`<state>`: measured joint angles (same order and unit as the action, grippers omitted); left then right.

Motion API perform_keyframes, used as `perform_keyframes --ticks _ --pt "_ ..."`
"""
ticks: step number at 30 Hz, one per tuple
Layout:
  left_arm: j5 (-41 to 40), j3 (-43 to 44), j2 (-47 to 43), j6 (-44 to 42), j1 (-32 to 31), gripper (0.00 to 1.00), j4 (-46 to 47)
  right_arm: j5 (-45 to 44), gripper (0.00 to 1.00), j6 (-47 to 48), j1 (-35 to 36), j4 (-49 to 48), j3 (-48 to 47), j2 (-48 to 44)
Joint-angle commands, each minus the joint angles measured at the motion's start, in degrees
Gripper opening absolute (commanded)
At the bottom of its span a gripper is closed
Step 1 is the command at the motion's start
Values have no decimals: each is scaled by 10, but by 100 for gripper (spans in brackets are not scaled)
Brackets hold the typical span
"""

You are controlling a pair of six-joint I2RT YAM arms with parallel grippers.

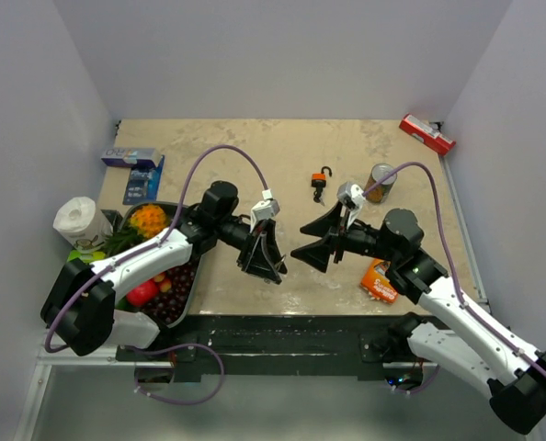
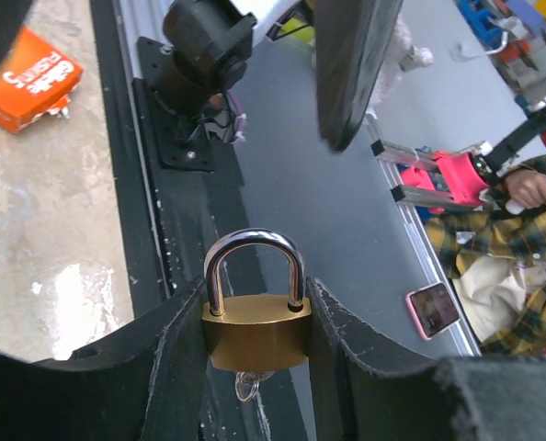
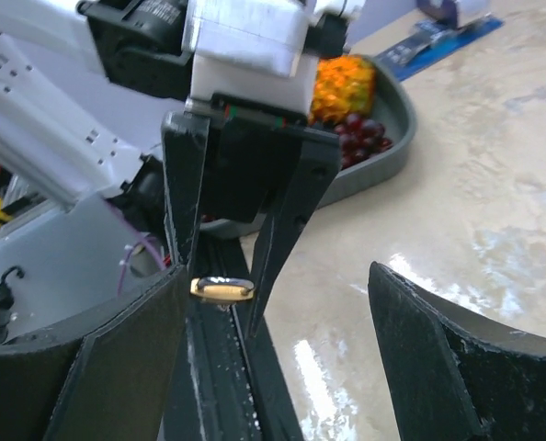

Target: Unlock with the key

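I log: right gripper [image 1: 301,239], jaws wide, empty | left gripper [image 2: 256,308], clamped on brass padlock with steel shackle [image 2: 255,335] | small black-headed metal key [image 1: 318,194], in keyhole of orange padlock [image 1: 323,175] on table, well apart from both grippers | risk: tiny flat key slips from broad pads at pickup.

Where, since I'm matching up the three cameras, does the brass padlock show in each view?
Top external: not discernible; it is hidden inside the left pincer, lower centre.
Left wrist: brass padlock at bottom centre, clamped in the left pincer, shackle pointing up.
Right wrist: a thin brass sliver, low and left of centre, in the same pincer.
Shared landmark: the left pincer, seen in all three views.
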<state>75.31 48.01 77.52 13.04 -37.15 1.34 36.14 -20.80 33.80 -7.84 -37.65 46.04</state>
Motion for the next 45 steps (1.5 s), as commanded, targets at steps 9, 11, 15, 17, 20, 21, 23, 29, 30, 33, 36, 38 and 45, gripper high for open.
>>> perform_keyframes --ticks 9,11,15,17,20,21,23,29,30,33,36,38,45 --pt "76 0 -9 25 1 0 53 39 82 -11 110 -97 18 39" --pt "77 0 -9 25 1 0 54 38 81 -13 129 -116 17 55" --pt "80 -2 -10 25 1 0 54 33 72 -13 141 -135 15 84" --pt "79 -2 -11 25 1 0 55 33 68 -14 142 -138 16 84" --pt "79 -2 -14 24 1 0 55 18 60 -5 142 -125 16 74" --pt "79 -2 -17 24 1 0 55 13 55 0 142 -111 15 70" --pt "80 -2 -18 24 1 0 55 1 50 8 142 -98 14 64" --pt "79 -3 -24 23 1 0 55 -12 31 14 142 -78 19 59" --pt "78 -2 -24 23 1 0 55 -13 29 13 142 -75 19 59" --pt "69 -2 -24 22 1 0 54 -24 18 14 142 -68 17 54" --pt "61 -2 -23 21 1 0 52 -34 11 15 142 -60 14 49" --pt "58 -2 -23 18 1 0 51 -39 4 17 141 -54 12 47" --pt "52 2 -25 3 1 0 34 -129 0 9 142 -36 19 5"
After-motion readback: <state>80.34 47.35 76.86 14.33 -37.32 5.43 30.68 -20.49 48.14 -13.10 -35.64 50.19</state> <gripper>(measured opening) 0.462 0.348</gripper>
